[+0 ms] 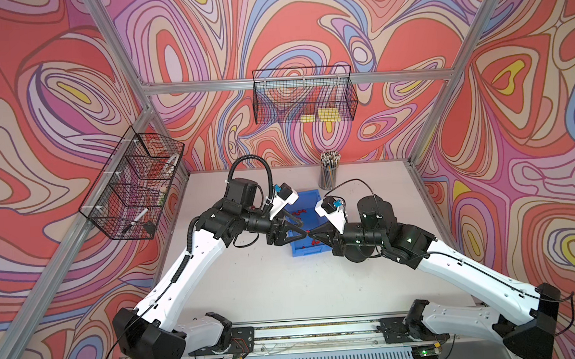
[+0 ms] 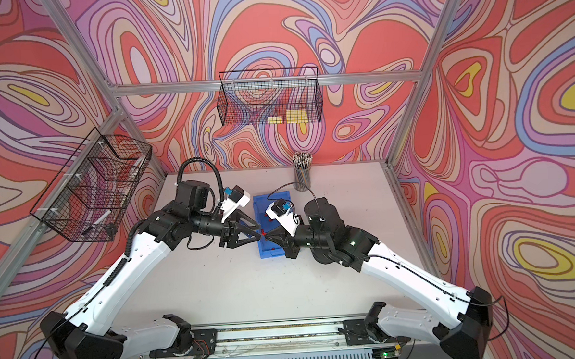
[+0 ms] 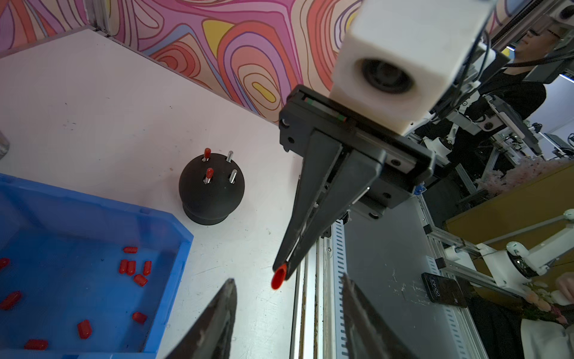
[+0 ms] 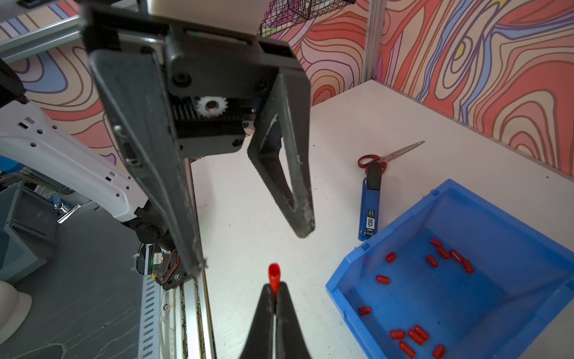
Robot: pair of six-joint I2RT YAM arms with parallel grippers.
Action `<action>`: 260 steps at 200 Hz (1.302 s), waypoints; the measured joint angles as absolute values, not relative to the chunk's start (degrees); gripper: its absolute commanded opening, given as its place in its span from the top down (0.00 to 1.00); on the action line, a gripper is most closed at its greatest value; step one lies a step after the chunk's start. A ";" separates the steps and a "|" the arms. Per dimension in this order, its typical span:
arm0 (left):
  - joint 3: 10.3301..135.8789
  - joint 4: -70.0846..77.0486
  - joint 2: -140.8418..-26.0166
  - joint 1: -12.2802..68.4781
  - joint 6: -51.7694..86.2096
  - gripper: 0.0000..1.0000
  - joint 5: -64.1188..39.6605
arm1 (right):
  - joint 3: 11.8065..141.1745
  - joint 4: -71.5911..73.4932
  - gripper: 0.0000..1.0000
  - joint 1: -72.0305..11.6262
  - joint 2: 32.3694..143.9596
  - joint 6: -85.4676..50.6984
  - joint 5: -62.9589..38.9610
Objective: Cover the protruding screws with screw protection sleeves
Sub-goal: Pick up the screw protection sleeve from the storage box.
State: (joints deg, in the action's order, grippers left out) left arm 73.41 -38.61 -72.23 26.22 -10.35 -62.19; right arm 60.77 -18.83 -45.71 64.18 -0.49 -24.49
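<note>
Protruding screws point(image 3: 218, 167): on black base point(image 3: 211, 195) beside blue bin point(image 3: 181, 236); two capped, two bare | right gripper point(image 3: 285, 266): pinching one screw protection sleeve point(image 3: 277, 279) | left gripper point(image 4: 251, 248): fingers spread, empty, facing it | scissors point(image 4: 388, 157) near bin

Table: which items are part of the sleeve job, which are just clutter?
Job: black base with four screws, two capped; blue bin of red sleeves; one sleeve in the right gripper.
Clutter: scissors, blue case, pencil cup, wire baskets.
</note>
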 measured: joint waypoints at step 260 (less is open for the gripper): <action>74.50 -42.19 -72.47 27.07 -12.03 1.00 -64.49 | 63.77 -19.40 1.00 -45.34 64.45 -2.00 -29.43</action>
